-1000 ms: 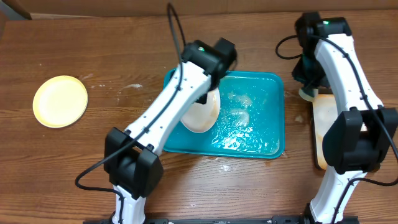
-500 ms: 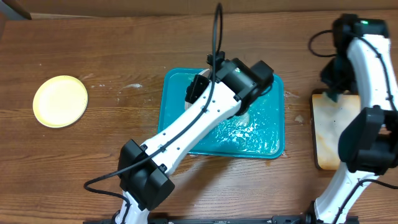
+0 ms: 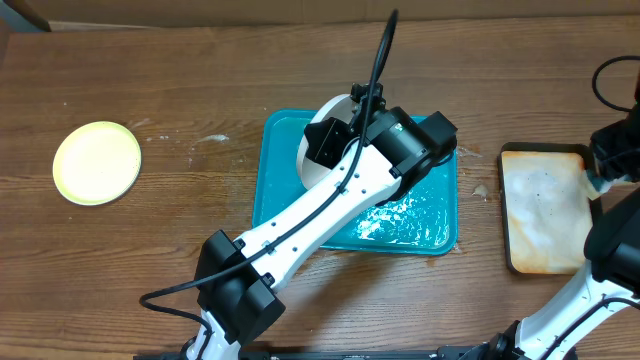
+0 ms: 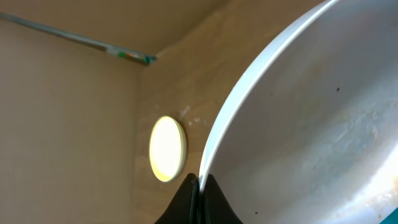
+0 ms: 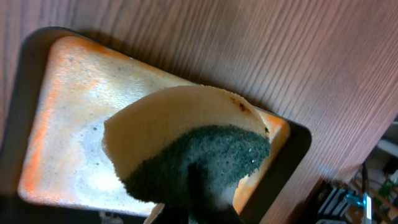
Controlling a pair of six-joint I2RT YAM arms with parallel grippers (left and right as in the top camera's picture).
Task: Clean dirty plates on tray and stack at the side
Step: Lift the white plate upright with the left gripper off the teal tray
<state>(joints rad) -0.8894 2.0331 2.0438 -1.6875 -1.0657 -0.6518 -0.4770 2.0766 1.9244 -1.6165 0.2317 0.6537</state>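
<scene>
Teal tray [image 3: 420, 232] mid-table, suds on it. Just right of it sits the small foamy tray [image 3: 540, 215]. Over the teal tray's far-left part a white plate [image 3: 312, 165] stands on edge, with the left gripper [image 4: 198, 186] pinching its rim. That grip is plain from the left wrist but masked overhead. A yellow plate [image 3: 97, 162] lies flat, well left of the tray. The sponge [image 5: 205, 155], clamped in the right gripper [image 5: 194, 186], hangs right of the tray, and the right wrist shows it best. It must travel left to reach the plate, I'd say.

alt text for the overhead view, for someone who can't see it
The left gripper holds a white plate tilted above the teal tray. A yellow plate lies far left on the wooden table; a smaller foamy tray sits at right.
</scene>
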